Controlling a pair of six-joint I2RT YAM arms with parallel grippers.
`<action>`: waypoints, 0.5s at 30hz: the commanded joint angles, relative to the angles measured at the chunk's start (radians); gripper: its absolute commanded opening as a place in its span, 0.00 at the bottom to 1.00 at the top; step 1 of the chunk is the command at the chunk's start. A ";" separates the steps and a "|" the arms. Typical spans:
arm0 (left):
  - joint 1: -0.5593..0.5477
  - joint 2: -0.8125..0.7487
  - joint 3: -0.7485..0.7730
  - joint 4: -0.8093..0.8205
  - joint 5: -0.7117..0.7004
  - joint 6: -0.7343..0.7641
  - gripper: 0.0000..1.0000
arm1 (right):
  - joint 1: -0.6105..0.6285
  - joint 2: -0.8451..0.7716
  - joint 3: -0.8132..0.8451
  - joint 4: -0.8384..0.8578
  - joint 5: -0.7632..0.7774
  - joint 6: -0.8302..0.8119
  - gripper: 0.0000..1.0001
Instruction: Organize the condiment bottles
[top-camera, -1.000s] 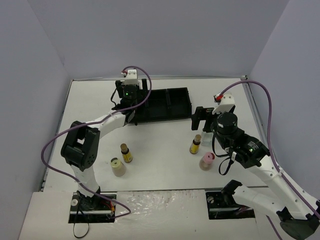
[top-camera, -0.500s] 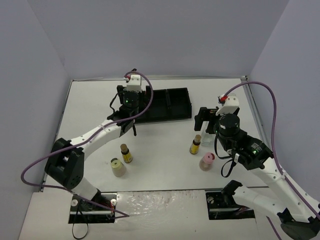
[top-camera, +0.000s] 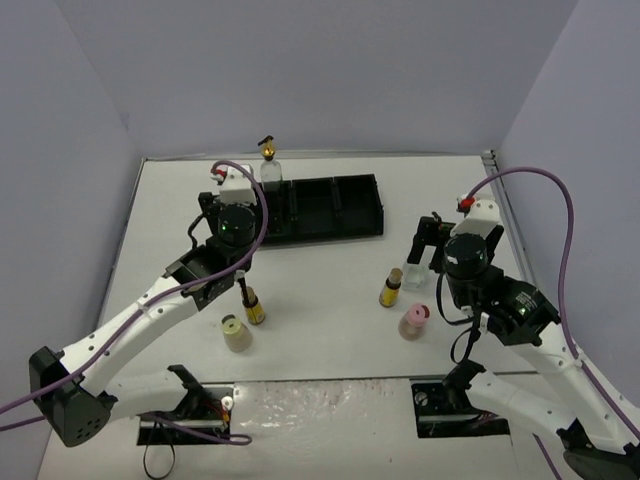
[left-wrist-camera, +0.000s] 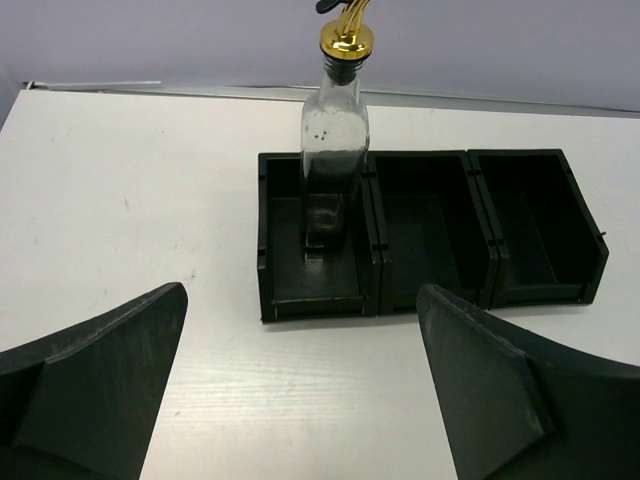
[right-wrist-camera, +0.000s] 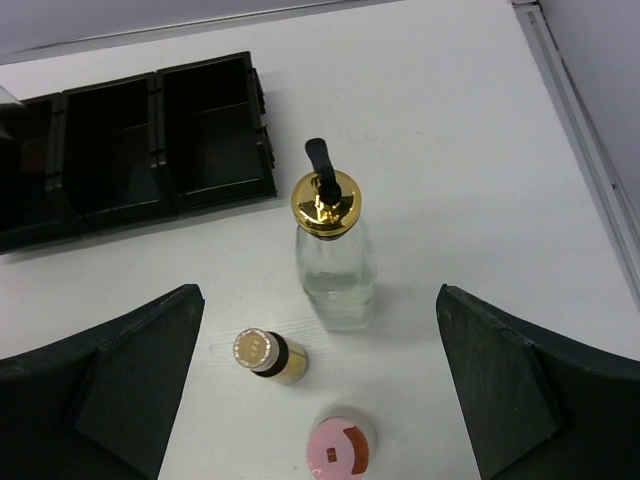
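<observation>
The left hand (left-wrist-camera: 300, 295) and right hand (right-wrist-camera: 320, 295) are spread, empty. A glass bottle (left-wrist-camera: 335, 130) stands in the tray's (left-wrist-camera: 520, 295) left-end compartment. On the desk (top-camera: 320, 280) stand the second glass bottle (right-wrist-camera: 335, 270), two amber bottles (right-wrist-camera: 268, 357), a pink jar (right-wrist-camera: 340, 450) and a beige jar (top-camera: 236, 335).

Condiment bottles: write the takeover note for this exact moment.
Grippers: left gripper jaws open, empty, facing the black tray; right gripper jaws open, empty, pointed at the second tall glass bottle.
Done: one tall glass bottle stands upright in the tray's left-end compartment; the other two compartments are empty.
Left: five bottles on the table. Right side: second tall glass bottle, amber bottle, pink jar. Left side: other amber bottle, beige jar.
</observation>
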 joint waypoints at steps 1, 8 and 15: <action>-0.015 -0.111 0.053 -0.114 -0.050 -0.025 0.97 | 0.000 0.022 -0.052 0.104 0.049 -0.047 1.00; -0.021 -0.173 0.101 -0.188 -0.030 -0.001 0.97 | -0.083 0.082 -0.114 0.233 -0.064 -0.055 1.00; -0.020 -0.196 0.109 -0.209 -0.020 0.018 0.97 | -0.205 0.095 -0.167 0.311 -0.159 -0.061 1.00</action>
